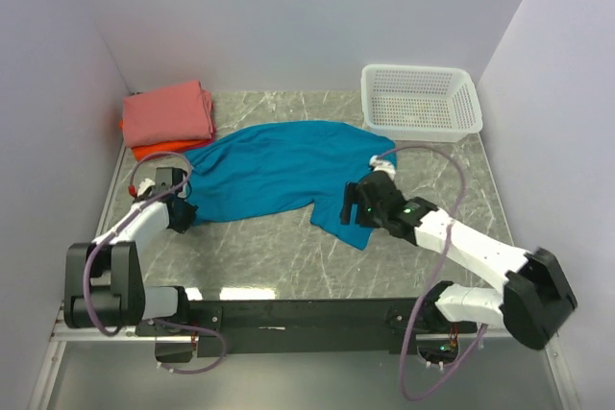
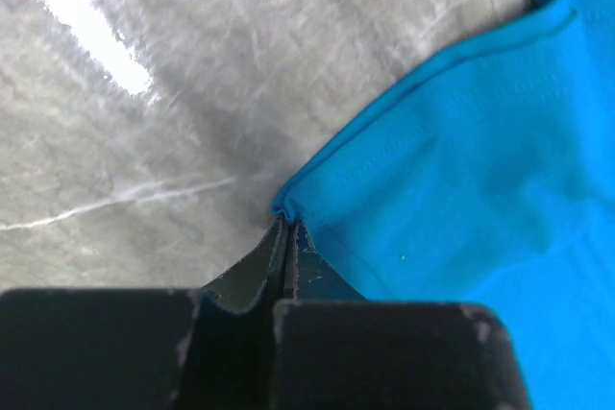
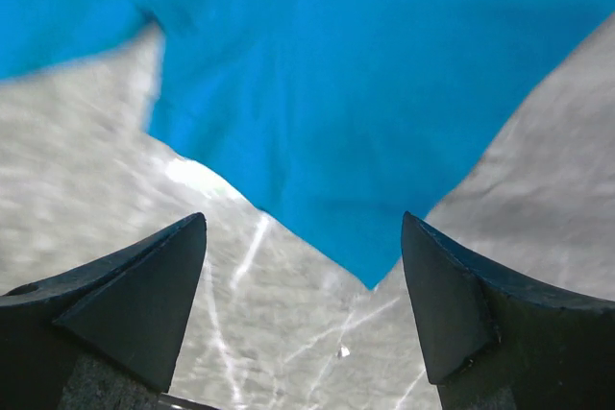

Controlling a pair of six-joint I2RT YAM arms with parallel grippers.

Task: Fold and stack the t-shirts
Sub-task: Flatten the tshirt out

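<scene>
One mesh basket sits beside teal t-shirt

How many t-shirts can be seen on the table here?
3: a teal-blue cotton t-shirt spread out centrally; a folded salmon-pink t-shirt back left, atop a folded orange t-shirt. Others may hide within that stack.

A rectangular white plastic mesh basket stands upright at the far right corner of the grey marble-patterned tabletop. Plain pale walls enclose that tabletop's far, left and right sides.
</scene>
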